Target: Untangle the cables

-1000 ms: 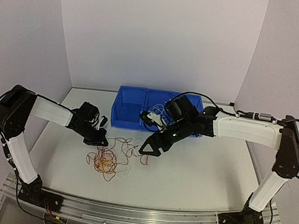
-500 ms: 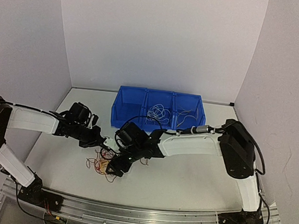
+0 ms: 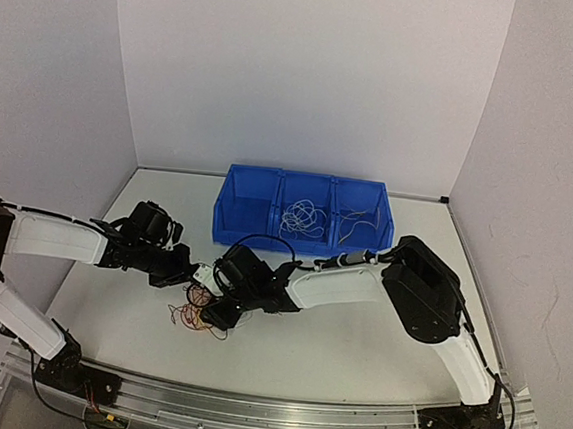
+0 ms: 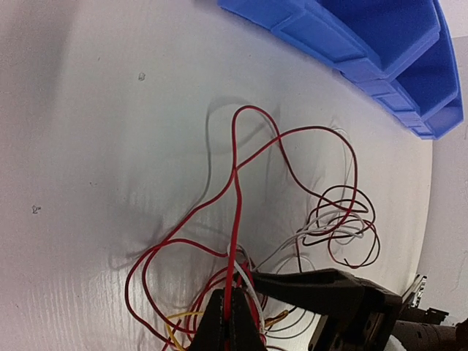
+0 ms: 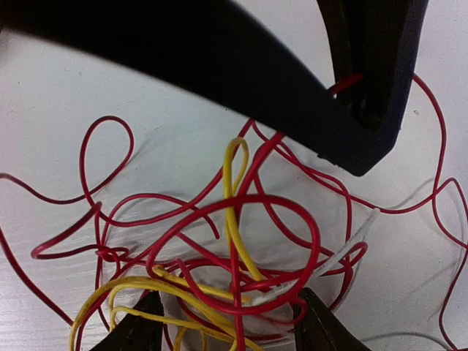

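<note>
The cables (image 3: 195,315) are a loose bundle of red, yellow and white wires on the white table, in front of the bin. My left gripper (image 3: 194,273) is at the bundle's far edge. In the left wrist view it (image 4: 231,325) is shut on one red wire (image 4: 236,219) that runs up and loops away. My right gripper (image 3: 220,311) is at the bundle's right side. In the right wrist view it (image 5: 228,307) is open, its jaws on either side of red and yellow loops (image 5: 234,241). The left gripper's black fingers (image 5: 365,66) cross the top of that view.
A blue three-part bin (image 3: 247,206) stands at the back of the table, with white wires (image 3: 301,216) in its middle and right parts. Its edge shows in the left wrist view (image 4: 351,51). A smaller dark red and white coil (image 4: 340,227) lies apart.
My right arm swung from the bin down and left to the bundle. My left gripper rose a little and is shut on a red wire. The bundle looks more gathered.
</note>
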Robot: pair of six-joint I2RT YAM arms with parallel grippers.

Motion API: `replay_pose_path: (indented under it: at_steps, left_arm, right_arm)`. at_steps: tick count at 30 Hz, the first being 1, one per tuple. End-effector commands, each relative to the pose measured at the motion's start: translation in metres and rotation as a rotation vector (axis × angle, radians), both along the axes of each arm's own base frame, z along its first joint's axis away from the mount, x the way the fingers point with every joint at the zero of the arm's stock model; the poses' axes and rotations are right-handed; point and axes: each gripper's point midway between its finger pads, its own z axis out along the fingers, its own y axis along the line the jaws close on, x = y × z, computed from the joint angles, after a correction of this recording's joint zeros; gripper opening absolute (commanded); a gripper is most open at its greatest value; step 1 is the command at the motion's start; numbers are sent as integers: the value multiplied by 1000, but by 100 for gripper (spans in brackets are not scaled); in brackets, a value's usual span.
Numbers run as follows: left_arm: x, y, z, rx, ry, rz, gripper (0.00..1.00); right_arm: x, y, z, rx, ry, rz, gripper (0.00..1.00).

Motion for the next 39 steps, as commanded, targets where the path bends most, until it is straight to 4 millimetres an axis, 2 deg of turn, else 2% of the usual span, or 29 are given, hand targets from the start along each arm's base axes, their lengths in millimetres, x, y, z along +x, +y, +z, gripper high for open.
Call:
replay_pose_path:
  at_steps: [1,3,4,7,8,10,11,12,13,15,18,21,25,29,31,36,39]
  left_arm:
    - [-3,-9,20,-54,-43,-15,0]
    - [2,-4,27,-25,-62,3,0]
    - [7,0,33,4,-76,26,0]
    - [24,29,53,152,-113,156,0]
    - [32,37,67,188,-142,198,0]
    - [39,53,89,253,-189,258,0]
    - [43,57,103,271,-218,276,0]
    - [45,63,112,294,-238,296,0]
    - [47,67,125,301,-264,316,0]
    - [49,79,142,328,-301,363,0]
    - [52,91,163,360,-348,410,0]
    - [53,105,179,405,-367,460,0]
    - [49,132,200,491,-383,548,0]
    - [44,153,222,544,-400,618,0]
    - [43,157,229,555,-408,629,0]
    - [45,158,244,547,-432,636,0]
    - [49,150,258,522,-465,596,0]
  right_arm:
    - [12,5,4,61,-20,-82,37]
    - [11,-11,2,38,-14,-129,8]
    - [13,-23,2,20,-22,-162,2]
    - [21,-69,12,-22,-68,-277,0]
    - [19,-92,6,-50,-63,-322,0]
    - [28,-136,12,-65,-62,-446,0]
    - [28,-163,6,-87,-49,-508,0]
    - [34,-182,17,-76,-62,-573,0]
    - [33,-209,15,-90,-57,-636,0]
    - [37,-253,27,-74,-58,-744,0]
    - [29,-301,32,-76,-51,-821,0]
    - [20,-338,31,-143,-53,-874,0]
    - [15,-372,39,-189,-72,-935,0]
    - [11,-393,48,-210,-102,-964,0]
    - [8,-396,49,-199,-99,-959,2]
    - [2,-398,38,-221,-65,-948,1]
    - [1,-400,34,-220,-46,-972,1]
